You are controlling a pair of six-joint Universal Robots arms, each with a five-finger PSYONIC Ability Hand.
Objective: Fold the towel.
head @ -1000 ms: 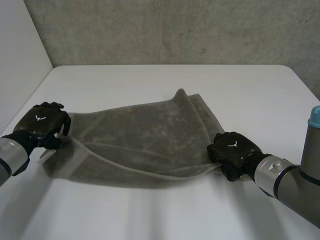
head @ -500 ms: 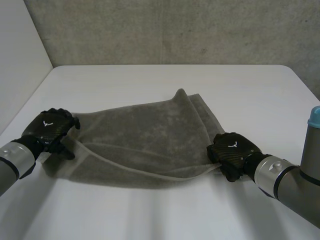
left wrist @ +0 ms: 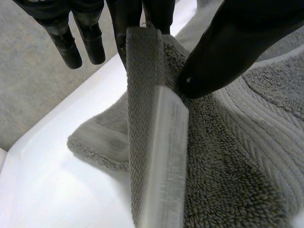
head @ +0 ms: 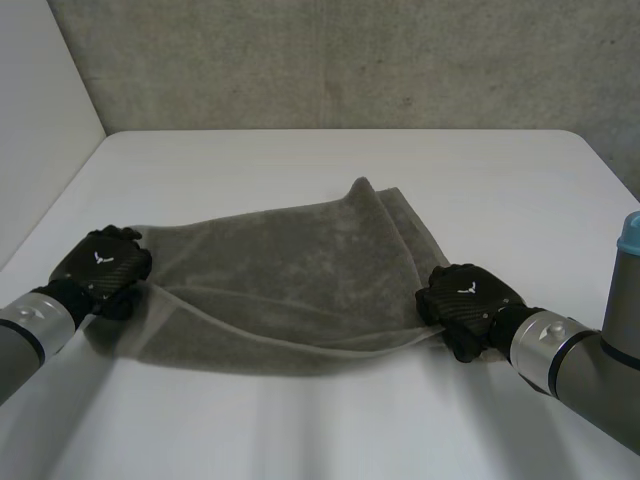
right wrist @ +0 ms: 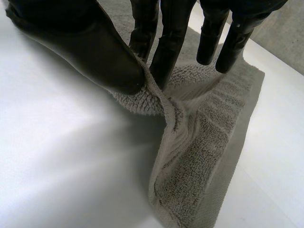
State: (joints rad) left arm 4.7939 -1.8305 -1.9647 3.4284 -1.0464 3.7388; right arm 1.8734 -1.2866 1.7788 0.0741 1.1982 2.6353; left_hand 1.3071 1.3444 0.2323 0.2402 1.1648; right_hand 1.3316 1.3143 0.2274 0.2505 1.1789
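- Left: your left hand (head: 100, 268) sits at the near-left corner of the towel (head: 290, 280). In its wrist view, the thumb (left wrist: 237, 38) and fingers (left wrist: 124, 19) pinch an upright fold of cloth bearing a white label (left wrist: 164, 156).
- Centre: the grey towel lies spread on the white table (head: 300, 160), partly doubled. It has a raised peak at its far edge and a fold line along the near side.
- Right: your right hand (head: 465, 305) is at the towel's near-right corner. Its wrist view shows thumb and fingers closed on a ridge of cloth, raised off the table.
- Far right: a light-blue arm cap (head: 628, 235) stands apart from the towel.
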